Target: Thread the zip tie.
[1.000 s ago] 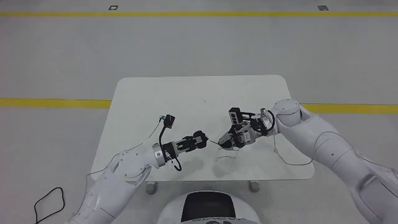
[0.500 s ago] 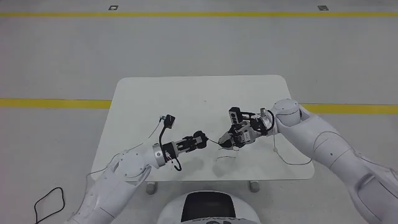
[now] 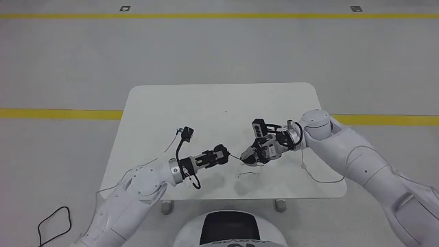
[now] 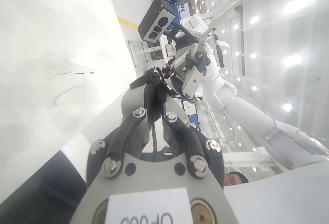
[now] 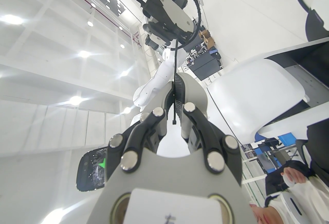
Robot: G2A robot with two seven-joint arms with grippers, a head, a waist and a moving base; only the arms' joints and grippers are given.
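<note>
Above the table's near edge, your zip tie (image 5: 175,65) spans the short gap between the two grippers, held clear of the table (image 3: 206,110). Your right gripper (image 3: 252,156) is clenched on one end, and your left gripper (image 3: 221,155) pinches the other. Neither arm has shifted since a second ago. A loose tie (image 4: 72,73) lies on the tabletop nearby.

Zip tie (image 5: 175,68) black plastic; table (image 3: 206,106) matt white
</note>
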